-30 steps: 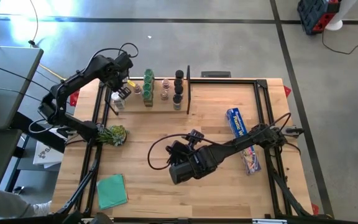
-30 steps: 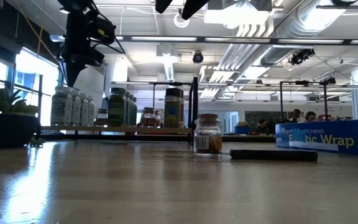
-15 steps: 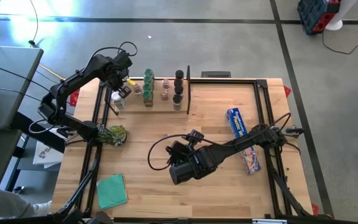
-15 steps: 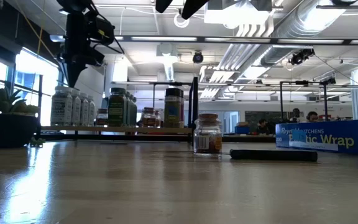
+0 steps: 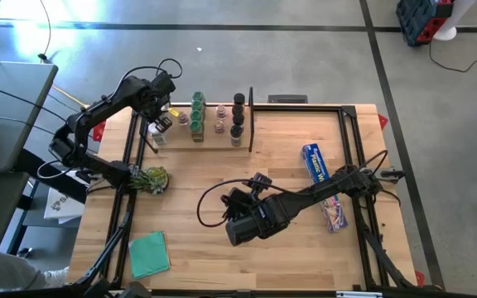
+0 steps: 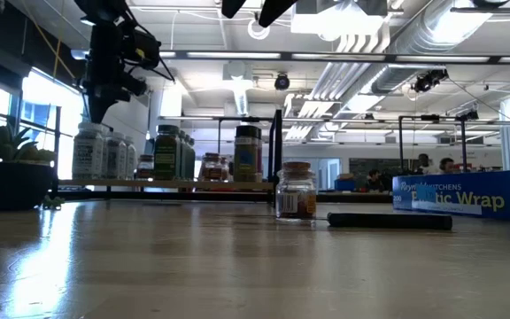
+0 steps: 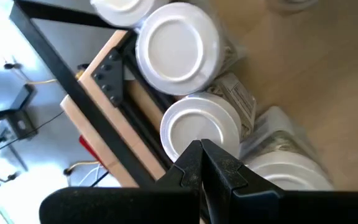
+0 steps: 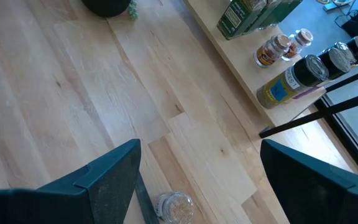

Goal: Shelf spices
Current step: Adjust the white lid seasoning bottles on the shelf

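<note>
Left arm: reaches from the table's left edge up and over to the left end of the shelf (image 5: 214, 139), its forearm slanting toward the back of the table and the wrist bent so the gripper points down.
Left gripper (image 7: 201, 163): hangs just above the white-capped jars (image 7: 178, 47) at the shelf's left end; jaws pressed together, nothing between them. In the low view its fingertips reach down to the jar tops, with no clear gap.
Right arm: stretches from the table's right edge across the middle of the table, lying low and nearly level, wrist toward the front centre.
Right gripper (image 8: 197, 180): held above the bare tabletop (image 5: 189, 199), jaws spread wide and empty, facing toward the shelf.
Shelf: a pale plank along the back left of the table, with a thin black rod (image 5: 251, 120) standing at its right end.
Jars on the shelf: white-capped ones at the left, green-capped ones (image 5: 197, 116) next, two small brown ones with pale lids (image 8: 279, 45) beside those, then black-capped ones (image 5: 238, 118) next to the rod. All stand upright.
Loose jar (image 6: 296, 190): a small clear jar with brownish contents, upright on the tabletop in front of the shelf, below the right gripper and between its spread fingers in the right wrist view (image 8: 174, 205).
Knife (image 6: 390, 221): lies flat just beside the loose jar.
Wrap box (image 5: 315, 163): blue, lying on the right part of the table.
Plant (image 5: 149, 178): near the left edge, in front of the shelf.
Green cloth (image 5: 149, 252): at the front left corner.
</note>
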You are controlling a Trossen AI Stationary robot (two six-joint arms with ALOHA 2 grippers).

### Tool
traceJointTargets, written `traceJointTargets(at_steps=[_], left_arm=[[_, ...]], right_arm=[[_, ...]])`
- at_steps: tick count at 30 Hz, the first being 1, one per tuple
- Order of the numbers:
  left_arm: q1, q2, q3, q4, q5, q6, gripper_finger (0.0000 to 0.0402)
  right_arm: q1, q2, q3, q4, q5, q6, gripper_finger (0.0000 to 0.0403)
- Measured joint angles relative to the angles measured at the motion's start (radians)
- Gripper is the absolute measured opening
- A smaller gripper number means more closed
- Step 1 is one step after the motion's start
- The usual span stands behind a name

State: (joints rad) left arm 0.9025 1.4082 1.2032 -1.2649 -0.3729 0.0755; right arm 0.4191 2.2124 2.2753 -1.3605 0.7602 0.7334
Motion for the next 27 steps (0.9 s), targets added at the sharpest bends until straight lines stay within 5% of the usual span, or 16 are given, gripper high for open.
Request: traceJointTargets(at_steps=[27], left_arm=[[-0.009,-0.03,-0.005,0.019,0.08,0.007,0.0]], right_arm=[[0.0,0.0,0.0,0.0,0.001,0.0,0.0326]])
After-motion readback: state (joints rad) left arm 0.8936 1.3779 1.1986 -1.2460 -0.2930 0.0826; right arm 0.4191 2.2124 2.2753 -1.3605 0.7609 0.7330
